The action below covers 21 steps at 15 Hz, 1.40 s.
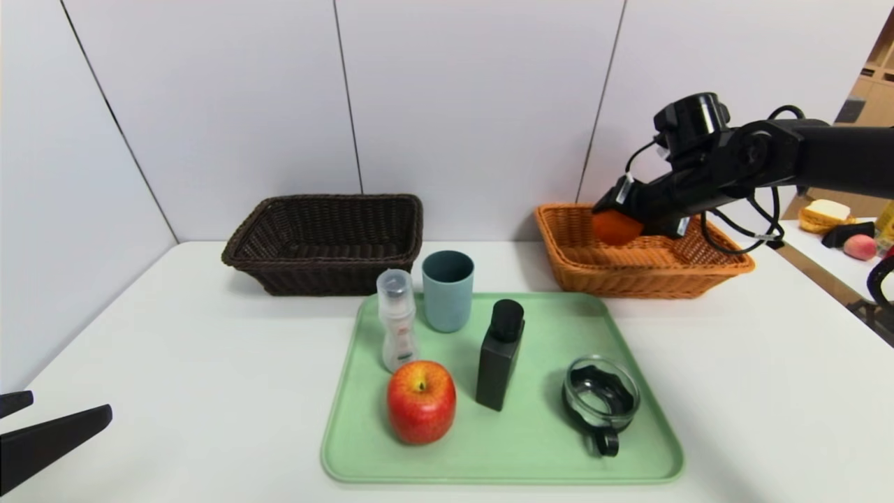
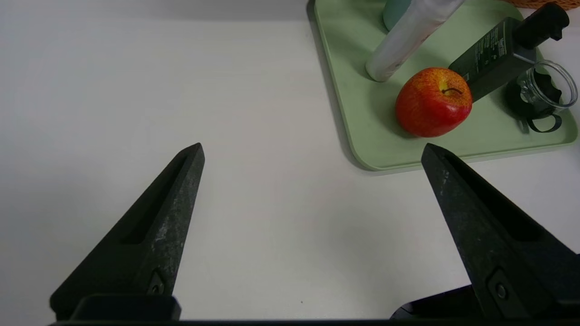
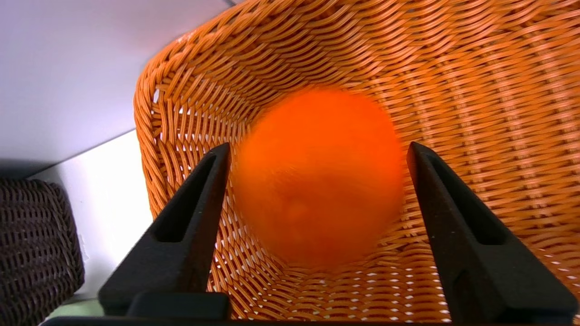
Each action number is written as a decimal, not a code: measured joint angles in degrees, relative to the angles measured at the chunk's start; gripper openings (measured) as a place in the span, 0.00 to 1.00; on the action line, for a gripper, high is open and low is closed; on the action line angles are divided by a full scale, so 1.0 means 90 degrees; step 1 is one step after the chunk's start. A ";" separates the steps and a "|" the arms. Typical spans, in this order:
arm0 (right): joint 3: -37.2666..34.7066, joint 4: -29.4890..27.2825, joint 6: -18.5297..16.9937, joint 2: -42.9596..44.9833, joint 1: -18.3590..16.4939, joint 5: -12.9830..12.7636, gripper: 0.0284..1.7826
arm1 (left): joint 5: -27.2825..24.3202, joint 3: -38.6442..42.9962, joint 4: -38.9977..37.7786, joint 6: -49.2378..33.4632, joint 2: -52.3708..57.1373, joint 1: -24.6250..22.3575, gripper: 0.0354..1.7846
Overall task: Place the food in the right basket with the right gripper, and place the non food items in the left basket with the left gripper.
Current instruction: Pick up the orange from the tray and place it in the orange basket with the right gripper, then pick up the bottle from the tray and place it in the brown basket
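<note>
My right gripper (image 1: 614, 218) hangs over the orange wicker basket (image 1: 646, 271). Its jaws are open around an orange (image 3: 317, 176), which looks blurred and loose between them above the basket floor (image 3: 476, 113). My left gripper (image 2: 312, 147) is open and empty, held well above the near left of the table (image 1: 70, 405). On the green tray (image 1: 503, 454) stand a red apple (image 1: 421, 400), a clear bottle (image 1: 397, 321), a teal cup (image 1: 448, 290), a black bottle (image 1: 500, 363) and a glass jar (image 1: 601, 398). The dark brown basket (image 1: 328, 241) sits back left, empty.
The wall stands right behind both baskets. A side table at the far right holds bread (image 1: 827, 213) and a peach (image 1: 860, 246). Bare white table lies left of the tray (image 2: 226, 90) and right of it.
</note>
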<state>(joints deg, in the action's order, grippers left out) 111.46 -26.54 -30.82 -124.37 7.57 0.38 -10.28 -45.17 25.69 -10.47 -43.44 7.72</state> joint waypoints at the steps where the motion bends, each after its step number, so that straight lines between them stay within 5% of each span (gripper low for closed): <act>1: 0.0004 0.0027 -0.0012 -0.0030 -0.0012 0.0004 0.77 | -0.0003 0.0000 0.0000 0.0000 -0.0005 0.0000 0.94; 6: 0.0009 0.0699 -0.0345 -0.0091 0.0009 -0.0183 0.86 | -0.0015 0.0011 0.0009 0.0012 -0.0019 0.0009 0.94; 10: 0.0012 0.1486 -0.0587 -0.0054 0.0160 -0.1466 0.90 | -0.0024 0.0027 0.0024 0.0022 -0.0018 0.0018 0.94; 14: 0.0014 0.1495 -0.0523 0.0261 0.0194 -0.1670 0.92 | -0.0064 0.0058 0.0012 0.0015 -0.0018 0.0024 0.94; 21: -0.0015 0.0374 -0.0306 0.1434 0.0748 -0.1646 0.94 | -0.0312 0.0049 0.0037 -0.0033 0.0102 0.0033 0.94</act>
<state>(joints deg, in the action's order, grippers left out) 111.32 -23.17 -33.57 -111.46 14.30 -14.43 -13.08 -44.73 26.01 -10.76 -42.52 8.01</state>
